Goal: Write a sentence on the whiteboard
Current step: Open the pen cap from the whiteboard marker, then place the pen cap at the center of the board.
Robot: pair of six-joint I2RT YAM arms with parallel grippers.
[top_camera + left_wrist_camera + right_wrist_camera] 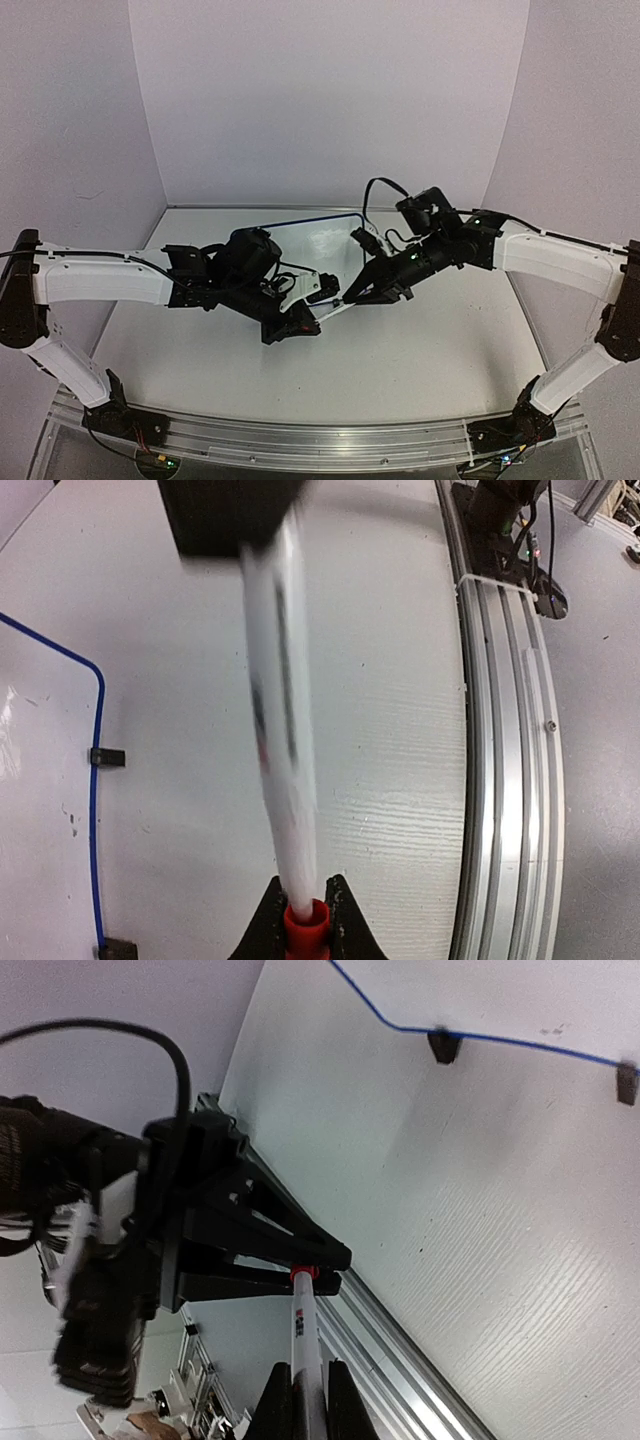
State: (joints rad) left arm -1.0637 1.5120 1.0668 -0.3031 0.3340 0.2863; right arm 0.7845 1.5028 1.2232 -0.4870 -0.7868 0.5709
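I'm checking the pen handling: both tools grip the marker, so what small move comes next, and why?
Probably pull the two tools straight apart to uncap the pen. The left tool pinches the red cap, the right tool clamps the marker barrel, and the visible part of the whiteboard shows no clear writing.

White table [450,350]; whiteboard [322,240] rests on it.

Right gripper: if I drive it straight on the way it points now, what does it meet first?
The left gripper, facing it head-on. It and the right gripper are shut on the same marker, the left on its red end, so only the marker's bare length lies between them.
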